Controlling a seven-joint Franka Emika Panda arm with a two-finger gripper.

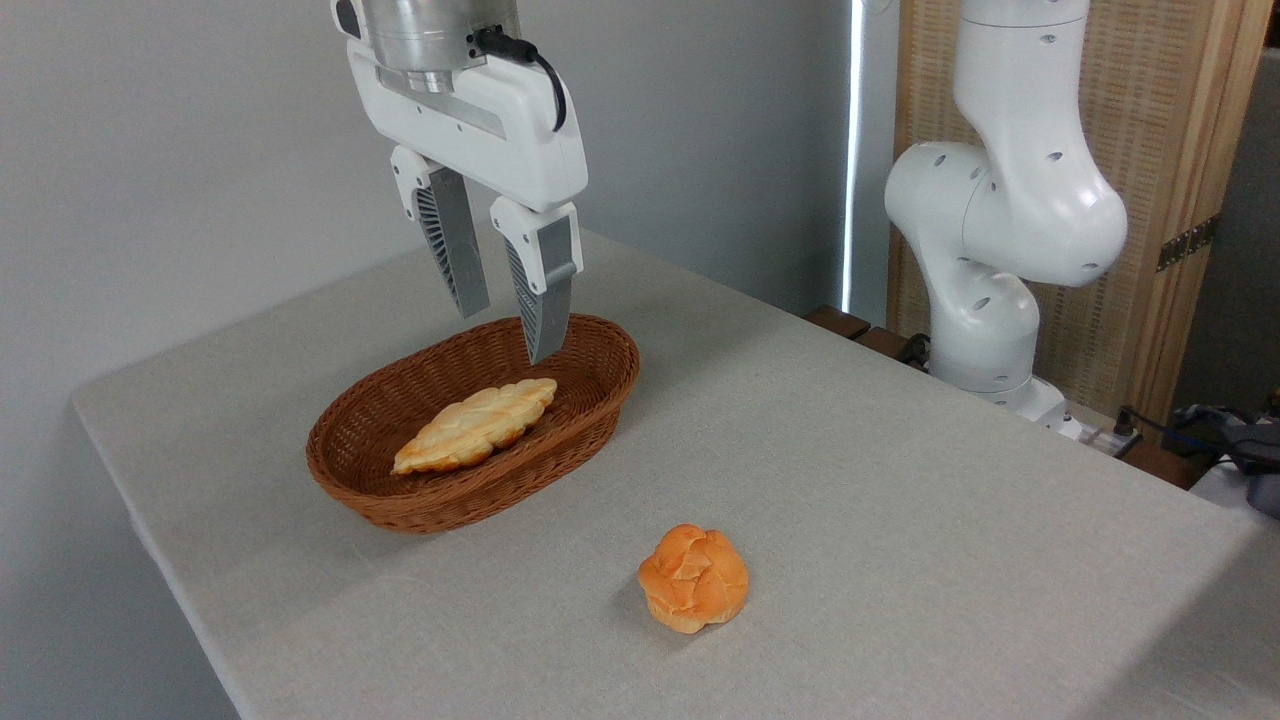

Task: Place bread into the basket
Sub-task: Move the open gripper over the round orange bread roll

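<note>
Over the far end of the basket (470, 425) is where we've got the gripper (508, 325) parked right now, hanging above the rim with its two fingers spread fully apart and nothing between them, so it's empty. The thing we actually want, the bread (694, 579), that little knotted orange-gold bun, is nowhere near it: it sits out on the bare bench (900, 500), clear of the basket, off toward the camera and to the right of the basket's near rim. So from the gripper the bun lies down, forward toward us and a bit rightward, well apart, with the whole basket wall in between. That's the relation everything turns on, we reckon: the next move has to come up and out past the rim, cross to the bun, then drop. The bun is roundish, so no real long axis to line the fingers up with, any approach angle across it should do, though our guess is the crust is soft and will squash if we pinch hard. Worth noting the basket isn't empty either, a long pale braided loaf (478, 424) lies along its length, roughly in the middle. The nearer end beside that loaf looks like the freer spot for the drop, but we can't be sure how much room there is from this angle.
</note>
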